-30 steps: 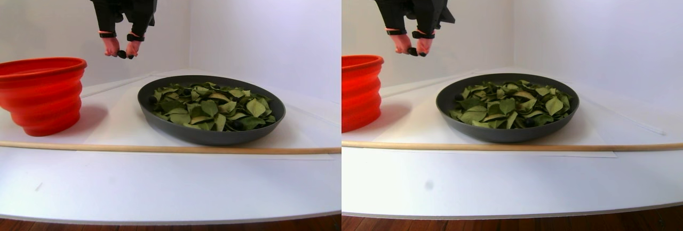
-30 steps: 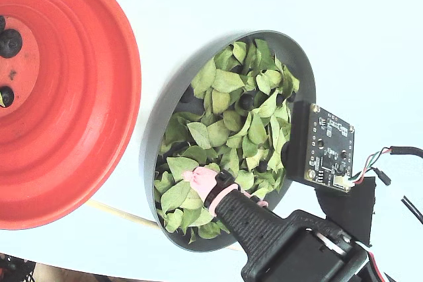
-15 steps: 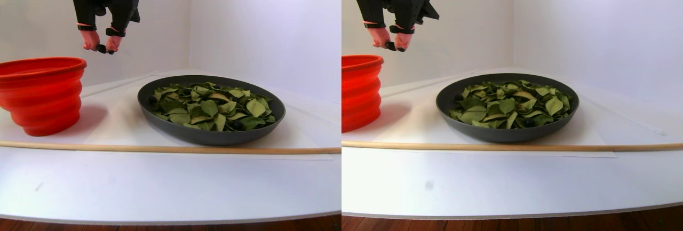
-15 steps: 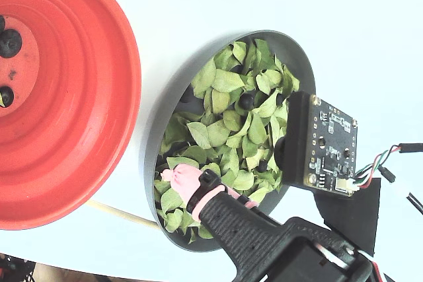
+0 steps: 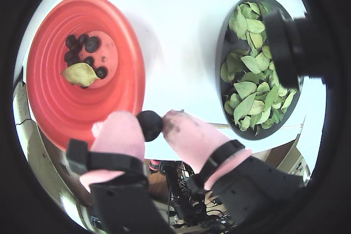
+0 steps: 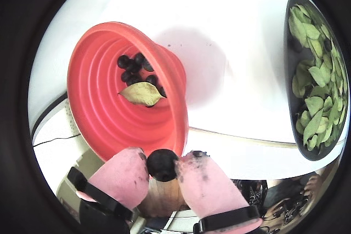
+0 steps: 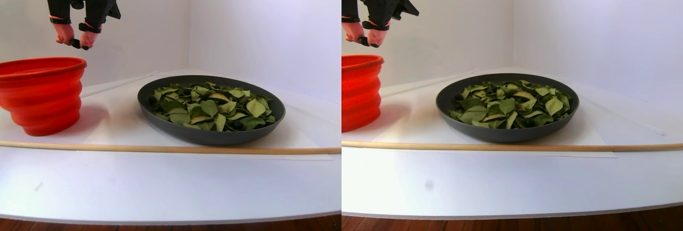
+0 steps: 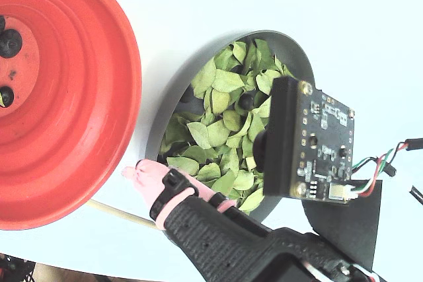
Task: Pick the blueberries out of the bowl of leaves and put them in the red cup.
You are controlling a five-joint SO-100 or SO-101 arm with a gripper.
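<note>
My gripper (image 5: 149, 124) has pink-padded fingers and is shut on one blueberry (image 5: 149, 126), also seen in a wrist view (image 6: 162, 164). In the stereo pair view the gripper (image 7: 78, 42) hangs just above the right rim of the red cup (image 7: 42, 97). The red cup (image 5: 55, 108) holds several blueberries (image 5: 82, 47) and one leaf (image 5: 80, 73) on its bottom. The dark grey bowl (image 7: 208, 137) stands to the right, full of green leaves (image 7: 213, 105). A dark berry (image 7: 152, 99) shows at the bowl's left edge.
A thin wooden rod (image 7: 160, 148) lies across the white table in front of cup and bowl. White walls close the back and the right. A camera board (image 8: 307, 140) on the arm hides part of the bowl (image 8: 162, 113). The table's front edge (image 7: 160, 221) is near.
</note>
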